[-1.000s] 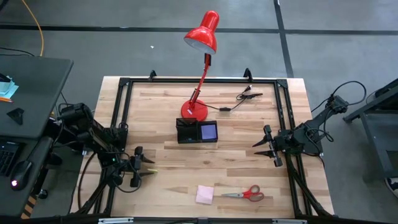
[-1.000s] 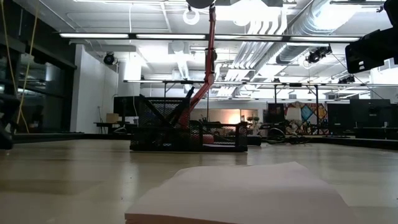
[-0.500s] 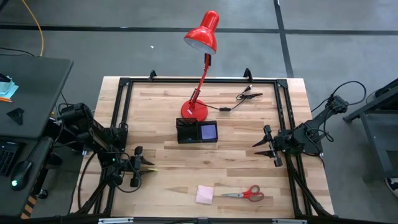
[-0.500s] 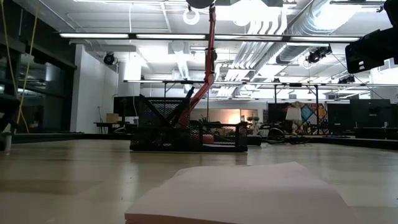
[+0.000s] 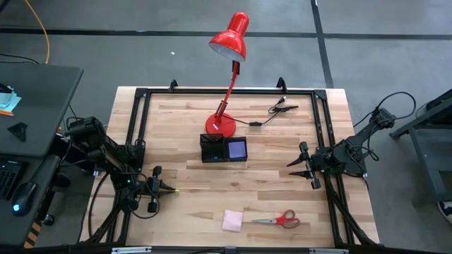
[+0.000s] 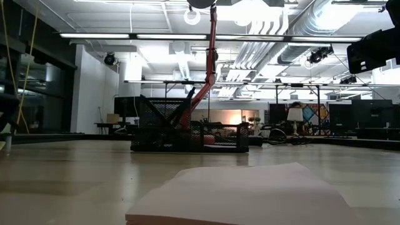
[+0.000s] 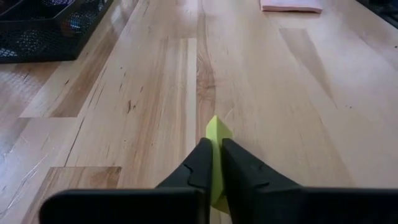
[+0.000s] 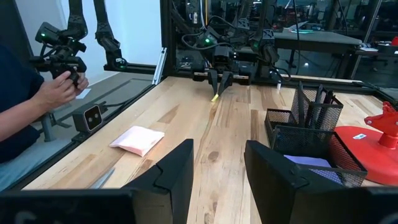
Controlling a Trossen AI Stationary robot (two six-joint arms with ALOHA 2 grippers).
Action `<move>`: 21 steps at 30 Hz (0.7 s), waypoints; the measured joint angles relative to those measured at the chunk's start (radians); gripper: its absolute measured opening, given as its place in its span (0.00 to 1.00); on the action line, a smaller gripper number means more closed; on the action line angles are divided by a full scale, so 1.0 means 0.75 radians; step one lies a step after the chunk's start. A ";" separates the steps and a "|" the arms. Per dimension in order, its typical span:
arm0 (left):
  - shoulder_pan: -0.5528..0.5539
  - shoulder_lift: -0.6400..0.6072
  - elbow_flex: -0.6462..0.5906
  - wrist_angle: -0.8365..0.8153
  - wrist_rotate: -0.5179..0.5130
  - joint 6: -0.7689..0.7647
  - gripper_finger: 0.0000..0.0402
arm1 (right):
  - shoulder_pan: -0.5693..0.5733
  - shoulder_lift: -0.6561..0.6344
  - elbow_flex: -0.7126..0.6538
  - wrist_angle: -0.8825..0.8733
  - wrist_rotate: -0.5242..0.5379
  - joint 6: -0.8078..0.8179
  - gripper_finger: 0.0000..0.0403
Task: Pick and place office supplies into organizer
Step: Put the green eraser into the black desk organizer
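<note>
The left gripper (image 7: 214, 163) is pinching a small yellow paper (image 7: 217, 134) down on the table (image 5: 282, 176).

Its fingers are shut tight on it, and letting it go seems next. The right gripper (image 8: 219, 163) is waiting half open, holding nothing. Both wrist views are showing the pinch; the high view is showing the pink pad (image 5: 233, 220) and scissors (image 5: 281, 220) lying nearby.

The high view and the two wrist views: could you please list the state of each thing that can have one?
left gripper: shut on a thin yellow-green item, at the table's left side
right gripper: open, empty, waiting at the right side
organizer: upright, pens standing inside, purple pad in it
pink pad: flat on the table, outside
scissors: lying closed beside the pink pad
</note>
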 joint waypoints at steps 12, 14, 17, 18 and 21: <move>0.001 0.000 0.017 0.017 -0.018 0.029 0.02 | 0.000 0.000 0.000 0.000 0.000 0.000 0.33; 0.001 0.000 0.023 0.015 -0.008 0.047 0.04 | 0.000 0.000 0.000 0.000 0.000 0.000 0.33; 0.001 0.000 0.026 0.014 -0.002 0.049 0.05 | 0.000 0.000 0.000 0.000 0.000 0.000 0.33; 0.001 0.000 0.026 0.014 -0.002 0.052 0.05 | 0.000 0.000 0.000 0.000 0.000 0.000 0.33; 0.001 0.000 0.026 0.014 -0.003 0.053 0.02 | 0.000 0.000 0.000 0.000 0.000 -0.001 0.33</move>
